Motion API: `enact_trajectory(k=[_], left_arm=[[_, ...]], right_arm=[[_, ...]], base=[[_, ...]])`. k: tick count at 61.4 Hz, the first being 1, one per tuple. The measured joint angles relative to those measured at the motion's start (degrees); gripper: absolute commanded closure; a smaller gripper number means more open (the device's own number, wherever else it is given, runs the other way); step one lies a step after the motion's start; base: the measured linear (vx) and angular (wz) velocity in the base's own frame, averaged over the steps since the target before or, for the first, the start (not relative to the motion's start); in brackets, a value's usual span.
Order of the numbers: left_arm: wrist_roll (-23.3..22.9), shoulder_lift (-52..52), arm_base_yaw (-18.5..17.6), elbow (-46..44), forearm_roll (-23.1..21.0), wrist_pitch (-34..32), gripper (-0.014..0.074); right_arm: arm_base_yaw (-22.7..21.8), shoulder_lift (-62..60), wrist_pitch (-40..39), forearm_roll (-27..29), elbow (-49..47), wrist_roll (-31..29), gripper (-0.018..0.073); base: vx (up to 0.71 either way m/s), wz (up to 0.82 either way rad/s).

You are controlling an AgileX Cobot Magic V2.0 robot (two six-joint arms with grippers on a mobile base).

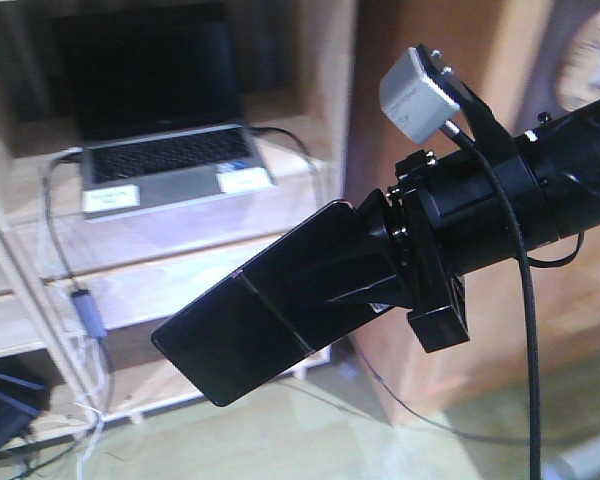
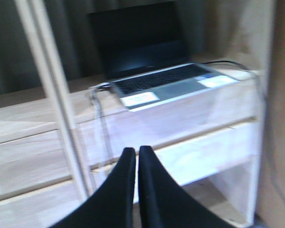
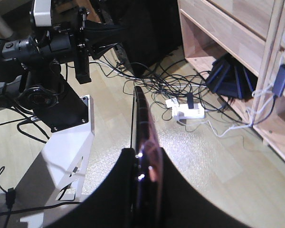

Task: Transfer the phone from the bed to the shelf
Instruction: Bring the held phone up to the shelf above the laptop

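My right gripper (image 1: 345, 262) reaches in from the right and is shut on one end of the phone (image 1: 250, 315), a slim glossy black slab with a seam across its middle. The phone hangs in the air, tilted down to the left, in front of the pale wood shelf (image 1: 180, 235). In the right wrist view the phone (image 3: 141, 114) shows edge-on with a pinkish rim, clamped between the fingers of the right gripper (image 3: 142, 154) above the floor. My left gripper (image 2: 136, 151) is shut with nothing in it, facing the shelf (image 2: 33, 156). The bed is out of view.
A silver laptop (image 1: 160, 120) stands open on the upper shelf board, with a cable hanging down from it. On the floor lie tangled cables and a white power adapter (image 3: 190, 112). A dark blue object (image 3: 228, 76) sits under the shelf. The white robot base (image 3: 61, 156) is at the left.
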Motion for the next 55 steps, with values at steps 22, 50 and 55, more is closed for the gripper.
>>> enact_trajectory(k=[22, 50, 55], left_arm=[[0.0, 0.0, 0.0, 0.0, 0.0, 0.0, 0.0595], [0.0, 0.0, 0.0, 0.0, 0.0, 0.0, 0.0595], [0.0, 0.0, 0.0, 0.0, 0.0, 0.0, 0.0595]], right_arm=[[0.0, 0.0, 0.0, 0.0, 0.0, 0.0, 0.0562], [0.0, 0.0, 0.0, 0.0, 0.0, 0.0, 0.0562], [0.0, 0.0, 0.0, 0.0, 0.0, 0.0, 0.0562]], base=[[0.27, 0.35], [0.24, 0.2], [0.22, 0.15]])
